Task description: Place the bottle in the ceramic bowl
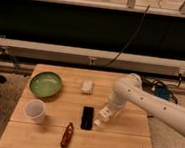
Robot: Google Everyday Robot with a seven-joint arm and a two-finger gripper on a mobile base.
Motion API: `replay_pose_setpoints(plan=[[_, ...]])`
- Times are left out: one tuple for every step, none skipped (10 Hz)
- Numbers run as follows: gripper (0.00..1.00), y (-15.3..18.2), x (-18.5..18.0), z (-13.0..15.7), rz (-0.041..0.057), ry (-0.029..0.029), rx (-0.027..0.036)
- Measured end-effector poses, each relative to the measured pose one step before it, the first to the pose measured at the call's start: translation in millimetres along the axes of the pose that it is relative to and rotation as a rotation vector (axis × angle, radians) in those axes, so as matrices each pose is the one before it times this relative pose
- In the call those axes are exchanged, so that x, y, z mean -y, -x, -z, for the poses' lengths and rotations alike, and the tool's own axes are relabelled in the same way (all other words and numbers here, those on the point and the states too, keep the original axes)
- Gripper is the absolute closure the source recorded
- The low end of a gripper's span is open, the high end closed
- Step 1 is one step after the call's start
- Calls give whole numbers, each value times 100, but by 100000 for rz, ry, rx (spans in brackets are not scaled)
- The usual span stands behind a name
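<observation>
Bottle [100, 121] shows tilted at my end effector [106, 113], low over the bench [123, 142], just right of a flat black object [87, 117]. I cannot tell whether the end effector grips it. The ceramic bowl [45, 84] lies well apart, back left.

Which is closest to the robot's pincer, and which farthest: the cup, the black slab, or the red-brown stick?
The pincer hangs low over the table's right half.
1. The black slab, just left of it.
2. The red-brown stick, front middle.
3. The cup, far left.
</observation>
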Motion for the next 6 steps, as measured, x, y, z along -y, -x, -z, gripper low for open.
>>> replay_pose_setpoints(plan=[[81, 115, 1620, 564, 2437, -972, 152], [81, 112, 780, 613, 2424, -180, -140], [81, 279, 605, 673, 2092, -67, -388], [81, 349, 1027, 529, 2180, -401, -385], [81, 509, 1719, 740, 3246, -647, -476], [81, 524, 1521, 357, 2937, -249, -219]])
